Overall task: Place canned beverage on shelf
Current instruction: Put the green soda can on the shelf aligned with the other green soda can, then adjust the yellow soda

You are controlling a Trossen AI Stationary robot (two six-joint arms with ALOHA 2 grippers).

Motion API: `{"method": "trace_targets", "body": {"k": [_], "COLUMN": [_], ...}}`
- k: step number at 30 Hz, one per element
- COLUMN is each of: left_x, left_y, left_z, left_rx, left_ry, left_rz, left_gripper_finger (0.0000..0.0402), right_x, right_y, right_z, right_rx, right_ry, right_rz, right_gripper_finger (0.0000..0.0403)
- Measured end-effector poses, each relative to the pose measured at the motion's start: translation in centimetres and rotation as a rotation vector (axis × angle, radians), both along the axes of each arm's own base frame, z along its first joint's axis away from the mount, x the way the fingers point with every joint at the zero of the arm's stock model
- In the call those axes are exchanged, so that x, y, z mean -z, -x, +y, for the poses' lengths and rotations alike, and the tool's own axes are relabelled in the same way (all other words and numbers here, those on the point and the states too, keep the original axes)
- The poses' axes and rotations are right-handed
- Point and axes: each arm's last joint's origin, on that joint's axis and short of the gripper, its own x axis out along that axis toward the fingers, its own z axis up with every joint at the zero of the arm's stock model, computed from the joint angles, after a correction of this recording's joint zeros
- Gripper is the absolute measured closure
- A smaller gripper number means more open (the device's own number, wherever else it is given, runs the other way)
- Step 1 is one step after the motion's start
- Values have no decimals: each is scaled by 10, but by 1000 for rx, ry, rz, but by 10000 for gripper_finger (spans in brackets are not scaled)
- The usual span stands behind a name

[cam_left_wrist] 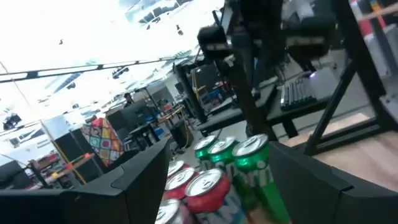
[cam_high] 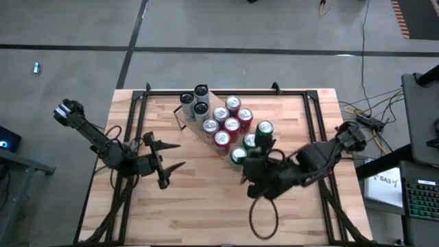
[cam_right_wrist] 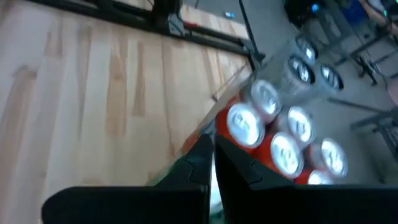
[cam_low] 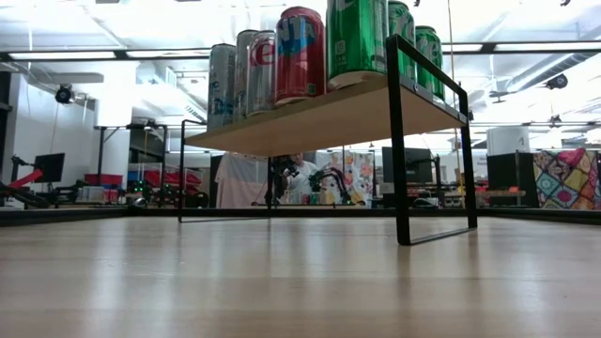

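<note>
Facing cans [cam_low: 300, 56], shelf's underside [cam_low: 319, 122]

1. Both arms are dark, nearly black, built of chunky jointed segments.
2. The left gripper [cam_high: 173, 155] has two long, thin, pointed black fingers.
3. The right gripper [cam_right_wrist: 212, 163] has flat-sided, wedge-shaped black fingers.
4. A black cable loops beside the right arm.

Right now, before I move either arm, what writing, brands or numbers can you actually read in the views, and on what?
No text reads whole in any view.
Green can: print blurred, unreadable.
Red can: blue lettering, "NTA" readable.
Silver cans: a large red "e" readable on one.
White sheet off the table's right edge: dark characters, too small.
Green can in the left wrist view: white letters cropped and blurred.
</note>
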Motion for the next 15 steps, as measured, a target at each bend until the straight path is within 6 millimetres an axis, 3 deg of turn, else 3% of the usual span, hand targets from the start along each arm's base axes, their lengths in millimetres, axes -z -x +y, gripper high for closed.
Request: {"method": "trace_targets", "body": {"k": [7, 11, 15], "left_x": [-3, -7, -12], "left_y": [2, 3, 7], "left_z": [25, 43, 57], "left_rx": [-97, -143, -155], "left_ry": [-39, -33, 50], "left_rz": [50, 44, 12], "left_gripper_finger": [145, 145, 145], "right_x": [-22, -33, -36], "right_y": [-22, -41, -57], "right_z": [-42, -84, -131], "right_rx": [-145, -212, -157], "right_ry": [-41, -125, -196], "right_rz": [-74, -170, -253], "right_gripper_finger": [394, 394, 394]}}
